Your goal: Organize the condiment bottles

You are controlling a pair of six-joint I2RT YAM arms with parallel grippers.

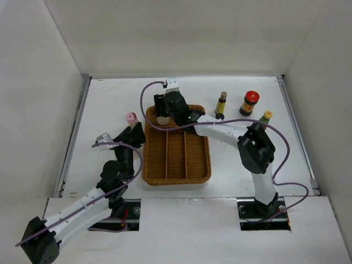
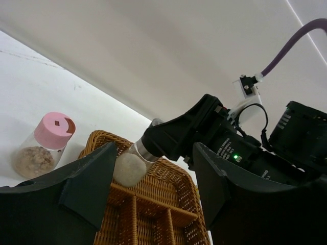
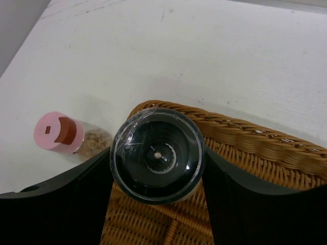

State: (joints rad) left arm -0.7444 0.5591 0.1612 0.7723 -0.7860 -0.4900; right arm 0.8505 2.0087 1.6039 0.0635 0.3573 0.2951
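Currently the right pincer point(image 1: 165, 111) grips a dark-lidded clear jar point(image 3: 158, 154) over the brown wicker divided tray's point(image 1: 176, 180) far-left corner; left of the tray, the left pincer point(image 2: 153, 181) gapes wide beside a pink-capped bottle point(image 1: 131, 117).

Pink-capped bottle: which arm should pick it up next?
Probably left. The left gripper is open, right near the pink-capped bottle. The right gripper is busy, shut on a jar above the tray's far corner.

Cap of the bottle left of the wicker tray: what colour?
Pink cap, shown best in the left wrist view.
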